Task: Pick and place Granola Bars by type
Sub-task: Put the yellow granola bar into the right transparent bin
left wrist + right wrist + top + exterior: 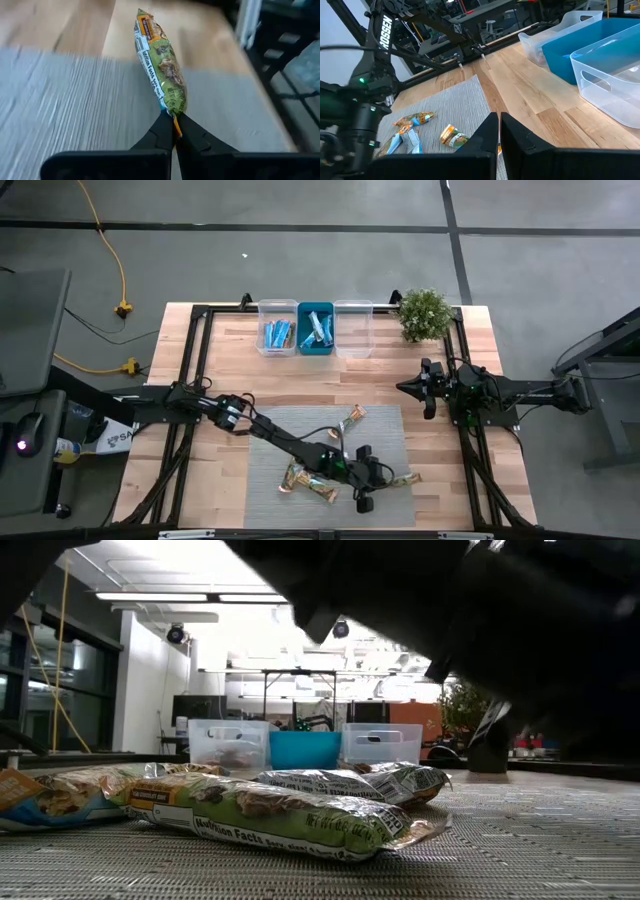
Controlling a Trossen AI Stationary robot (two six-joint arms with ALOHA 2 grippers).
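Observation:
Several tan-green granola bars lie on the grey mat (270,470): one at the mat's far side (350,420), two near its front (300,478), (326,492). My left gripper (384,480) reaches across the mat and is shut on one more bar (160,65), which stretches toward the table's right edge (406,478). Other bars fill the left clear bin (278,330) and the teal bin (316,330). My right gripper (499,131) waits shut at the table's right side (404,387), touching nothing. My left gripper pinches the bar's crimped near end (175,122) between its two fingertips. The fingers come slanting down from the table's left and lie along the bar. The bar points away from them, turned on its long edge. Whether it is clear of the mat I cannot tell.
A third, clear bin (353,330) stands right of the teal one at the far edge. A small potted plant (425,315) stands at the far right corner. Black frame rails (195,370) run along both sides. Bare wood lies between mat and bins.

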